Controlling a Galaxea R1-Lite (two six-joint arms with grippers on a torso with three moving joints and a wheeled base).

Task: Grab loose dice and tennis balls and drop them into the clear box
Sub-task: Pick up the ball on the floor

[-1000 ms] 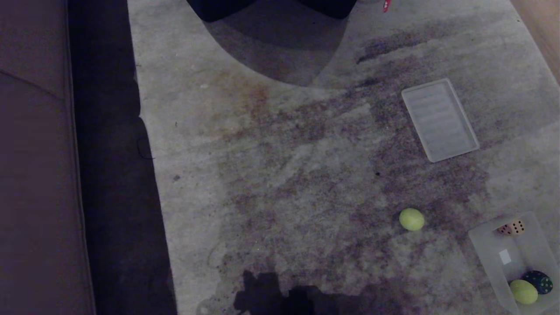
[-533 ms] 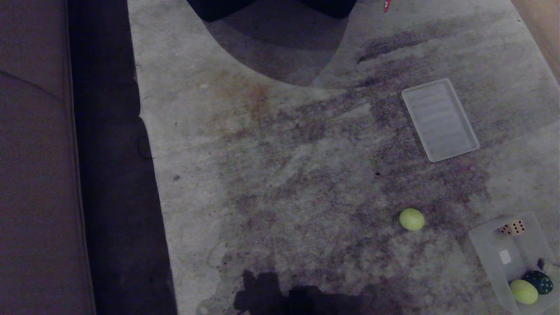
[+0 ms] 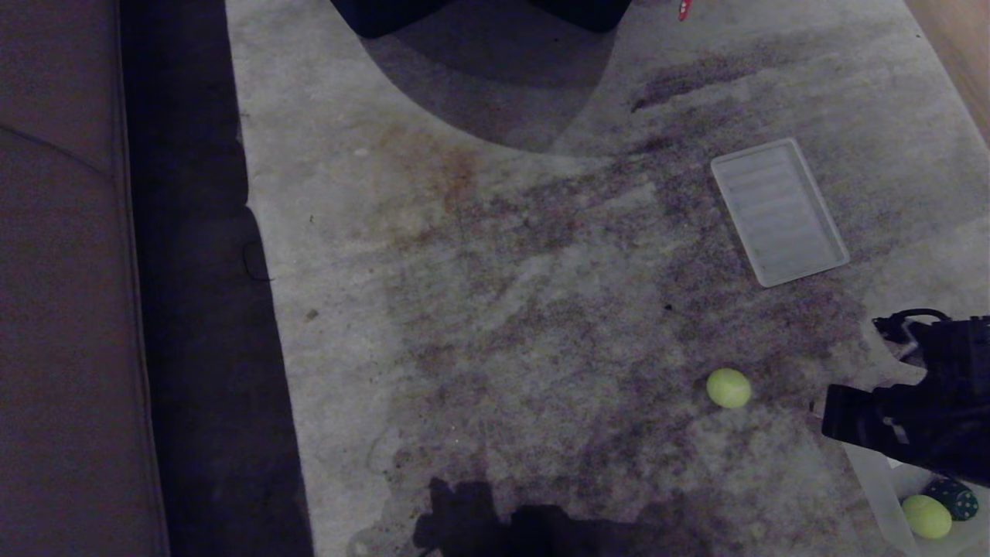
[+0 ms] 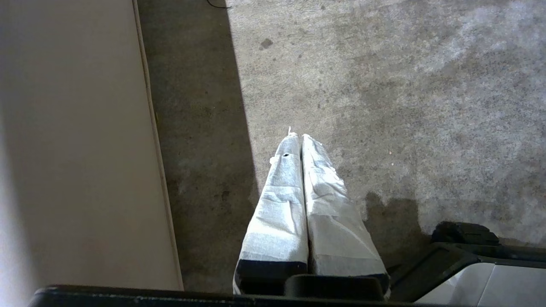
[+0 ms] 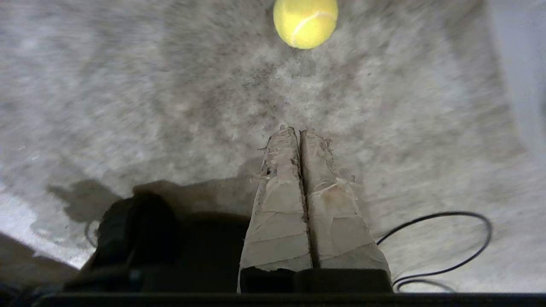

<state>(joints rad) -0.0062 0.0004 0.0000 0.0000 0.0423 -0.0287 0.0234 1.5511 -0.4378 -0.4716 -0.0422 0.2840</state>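
One loose tennis ball (image 3: 728, 387) lies on the grey rug; it also shows as the tennis ball (image 5: 305, 22) ahead of my right gripper's fingertips, with a stretch of rug between. My right gripper (image 5: 299, 130) is shut and empty, its taped fingers pressed together. The right arm (image 3: 920, 418) reaches in over the clear box (image 3: 878, 480) at the lower right corner and hides most of it. Inside the box I see a second tennis ball (image 3: 926, 516) and a dark green round object (image 3: 954, 499). My left gripper (image 4: 298, 135) is shut, empty and parked by the rug's left edge.
A flat ribbed clear lid (image 3: 777, 210) lies on the rug beyond the loose ball. A sofa (image 3: 62, 309) and a dark floor strip run along the left. Dark furniture (image 3: 479, 11) stands at the far edge. A black cable (image 5: 448, 238) loops beside my right gripper.
My right arm has swung into the head view from the lower right and now covers the box's far end, hiding the beige die. The balls and lid have not moved.
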